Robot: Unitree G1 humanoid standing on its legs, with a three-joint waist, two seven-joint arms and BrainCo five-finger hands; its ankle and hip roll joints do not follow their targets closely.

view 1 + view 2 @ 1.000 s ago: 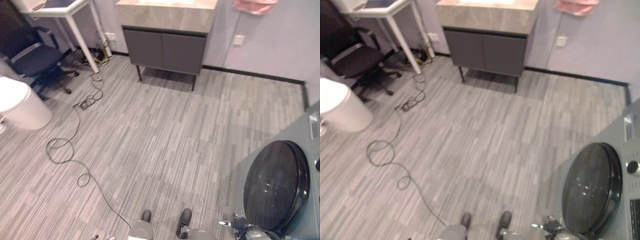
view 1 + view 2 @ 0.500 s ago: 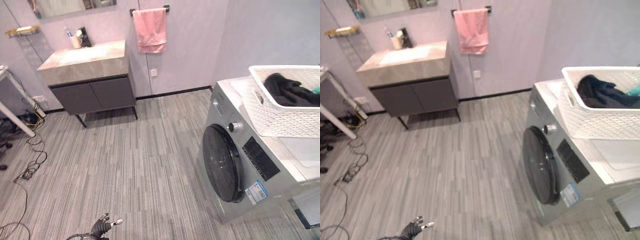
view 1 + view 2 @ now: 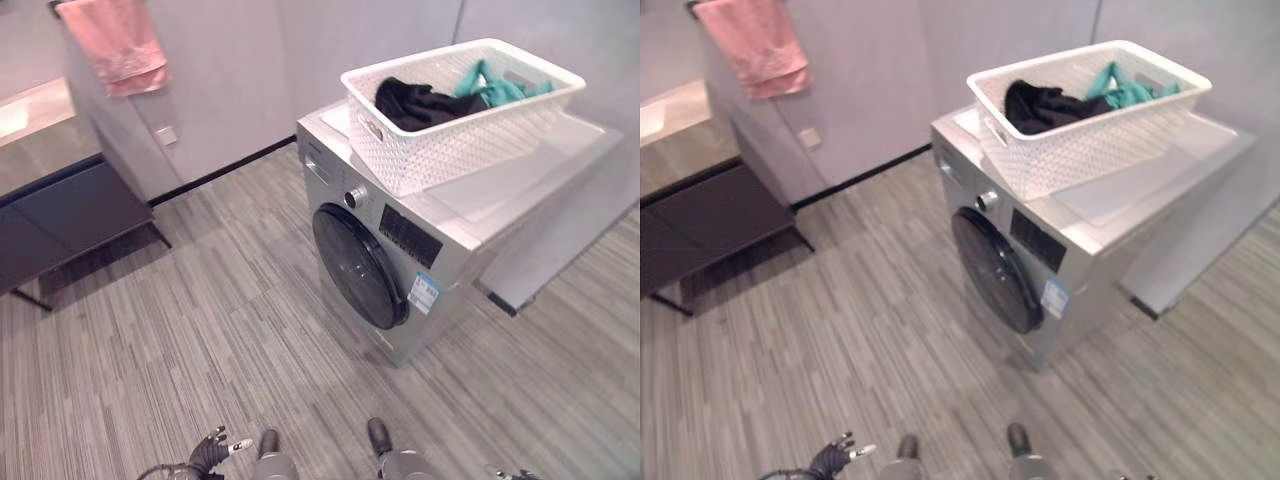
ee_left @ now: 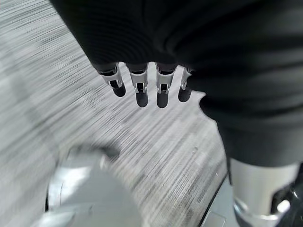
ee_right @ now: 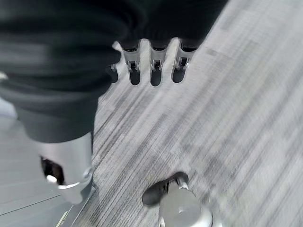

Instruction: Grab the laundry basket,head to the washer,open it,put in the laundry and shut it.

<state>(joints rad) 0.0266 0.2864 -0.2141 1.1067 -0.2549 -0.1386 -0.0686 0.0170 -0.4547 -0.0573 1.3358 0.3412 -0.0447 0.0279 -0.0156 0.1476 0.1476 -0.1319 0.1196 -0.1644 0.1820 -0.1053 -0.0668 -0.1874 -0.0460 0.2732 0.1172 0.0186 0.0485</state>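
The laundry basket (image 3: 462,112) is white and perforated. It stands on top of the washer (image 3: 400,250), toward the left end of the lid. It holds a black garment (image 3: 415,103) and a teal garment (image 3: 495,88). The washer's round dark door (image 3: 357,266) sits flush against the front panel and appears shut.

Task status, judged from this arrangement: no step is complete. The basket has not been grasped, the door has not been opened, and the laundry is not loaded. The full sequence remains: grasp the basket, approach the washer, open the door, load the clothes, shut the door.

The left hand (image 3: 212,451) shows at the lower edge of the head view, low above the striped floor (image 3: 180,340). Its fingers (image 4: 141,90) are relaxed and straight and hold nothing. The right hand (image 5: 151,66) hangs over the floor as well. Its fingers (image 5: 155,73) are likewise extended and empty.

Both hands are well apart from the basket. The basket stands ahead of the robot and well above hand level, with bare floor between. Neither hand touches the basket, the washer or the clothes.
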